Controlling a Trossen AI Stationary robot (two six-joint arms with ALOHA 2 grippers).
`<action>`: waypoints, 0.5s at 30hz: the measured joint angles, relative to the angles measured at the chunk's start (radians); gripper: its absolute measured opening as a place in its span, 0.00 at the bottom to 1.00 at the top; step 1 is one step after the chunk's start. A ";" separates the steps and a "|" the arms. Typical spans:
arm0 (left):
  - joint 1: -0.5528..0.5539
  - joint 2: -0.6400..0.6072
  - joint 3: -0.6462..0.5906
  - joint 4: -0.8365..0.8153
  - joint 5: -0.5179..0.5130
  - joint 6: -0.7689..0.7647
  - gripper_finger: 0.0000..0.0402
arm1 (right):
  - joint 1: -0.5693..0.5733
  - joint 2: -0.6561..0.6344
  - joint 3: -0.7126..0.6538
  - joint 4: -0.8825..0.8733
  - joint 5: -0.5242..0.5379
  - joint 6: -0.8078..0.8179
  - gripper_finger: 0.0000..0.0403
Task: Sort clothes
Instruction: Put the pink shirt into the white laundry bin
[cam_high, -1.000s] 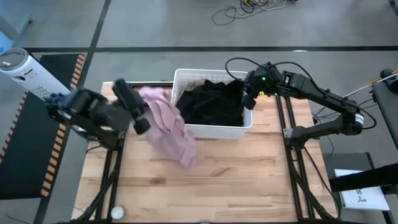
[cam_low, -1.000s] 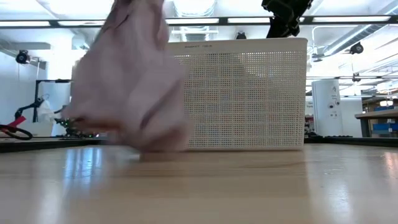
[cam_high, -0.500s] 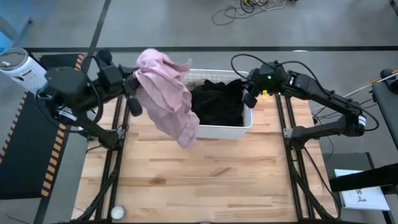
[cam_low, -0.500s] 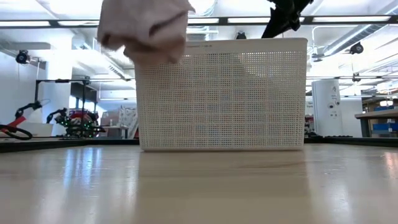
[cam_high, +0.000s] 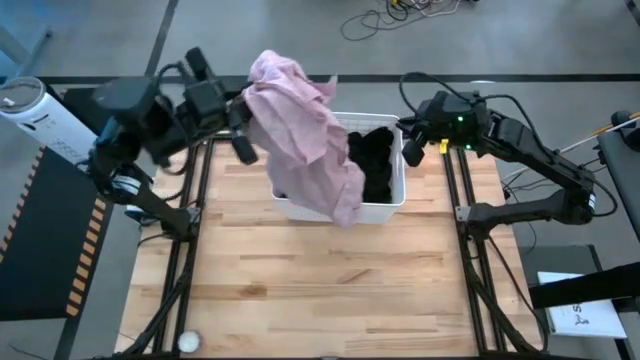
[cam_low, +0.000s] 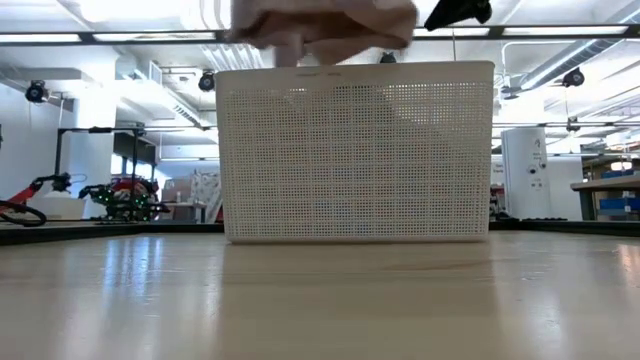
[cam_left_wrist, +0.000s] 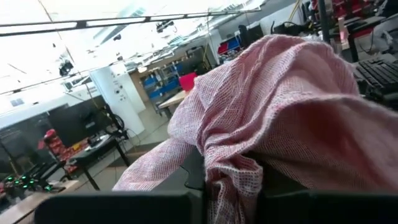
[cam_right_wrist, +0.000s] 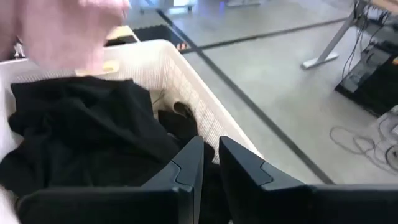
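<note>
My left gripper (cam_high: 244, 138) is shut on the pale pink garment (cam_high: 305, 135) and holds it high over the left part of the white basket (cam_high: 392, 208). The garment's lower end (cam_high: 348, 210) hangs at the basket's near wall. In the low view the pink garment (cam_low: 320, 25) shows above the basket's rim (cam_low: 355, 68). Black clothes (cam_high: 375, 165) lie inside the basket. My right gripper (cam_high: 411, 150) is shut and empty, just above the basket's far right corner; its fingers (cam_right_wrist: 186, 165) stand over the black clothes (cam_right_wrist: 87, 130). My left gripper holds the pink garment by a bunched upper part (cam_left_wrist: 231, 177), pinched between its two fingers. Cloth is draped over the fingers and hides how many layers they hold. The garment is lifted clear of the table and hangs slack below and beyond the gripper.
The near half of the wooden table (cam_high: 330, 290) is bare. A small pale ball (cam_high: 188, 342) lies at the near left corner. A white cylinder (cam_high: 40, 115) stands off the table's left side. Dark rails (cam_high: 470, 250) run along both table sides.
My left gripper has risen and swung toward the table's far edge and right, keeping hold. The pink garment, whose lower end lay on the table left of the basket, is lifted clear and now hangs over the basket. My right gripper has risen slightly.
</note>
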 joint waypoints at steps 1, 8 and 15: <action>0.032 0.009 0.000 0.000 0.037 -0.011 0.06 | 0.000 -0.007 0.001 0.003 0.000 -0.007 0.09; 0.249 0.067 0.000 0.012 0.254 -0.097 0.06 | 0.000 -0.055 0.001 0.007 0.007 -0.033 0.07; 0.379 0.147 0.000 0.012 0.380 -0.167 0.06 | 0.000 -0.101 0.001 0.009 0.008 -0.049 0.02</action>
